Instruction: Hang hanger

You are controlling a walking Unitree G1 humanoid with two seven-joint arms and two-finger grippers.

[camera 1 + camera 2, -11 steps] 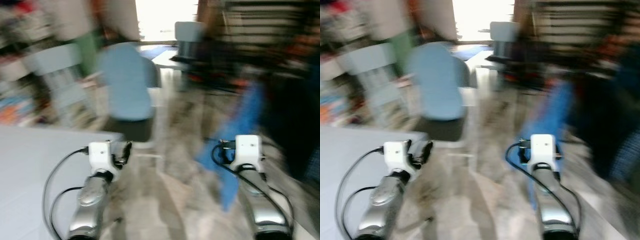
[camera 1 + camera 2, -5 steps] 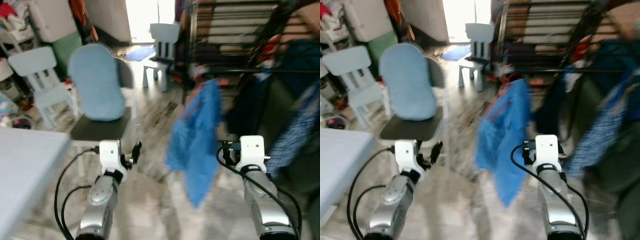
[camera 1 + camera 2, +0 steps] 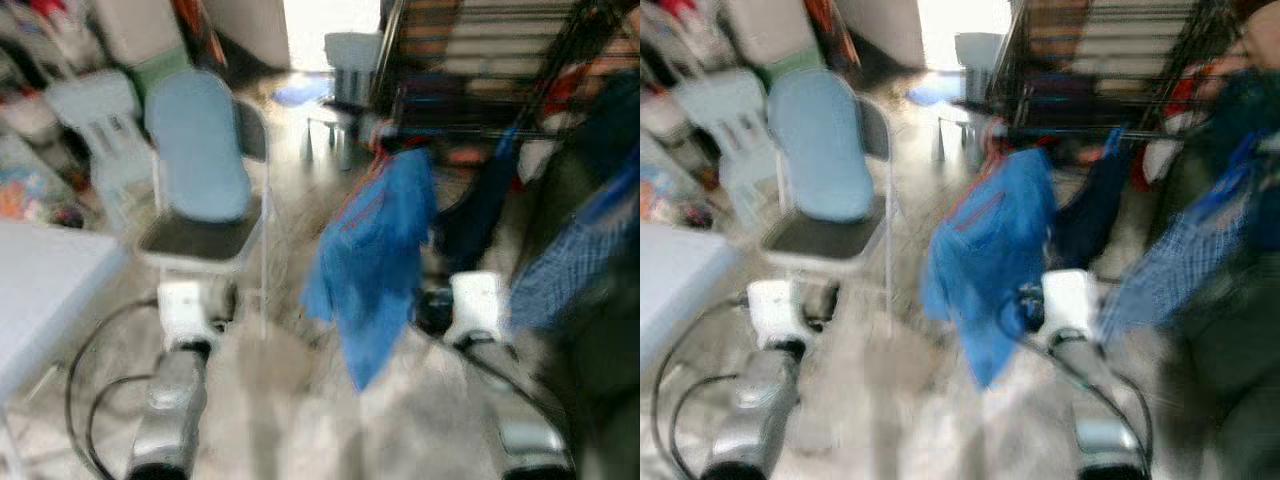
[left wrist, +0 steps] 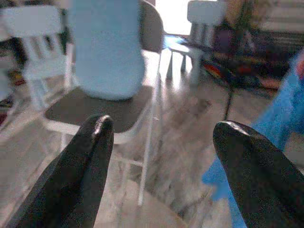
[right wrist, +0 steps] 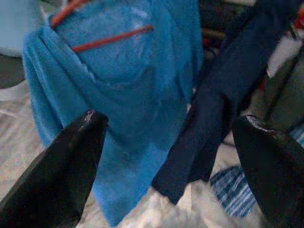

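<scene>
A bright blue garment hangs on a red hanger from a dark drying rack, straight ahead between my two arms. My right gripper is open with nothing in it, pointing at this garment from a short distance. My left gripper is open too, with nothing between its fingers, facing a folding chair with a pale blue back. The head views are blurred by motion.
A navy garment and a blue checked cloth hang on the rack to the right. The folding chair stands front left, a white table at far left. Small pale chairs stand behind, on a light floor.
The camera has shifted and the picture has blurred again; the blue garment and rack sit slightly nearer. Both arms have moved level and turned a little, still raised, and neither gripper has taken anything.
</scene>
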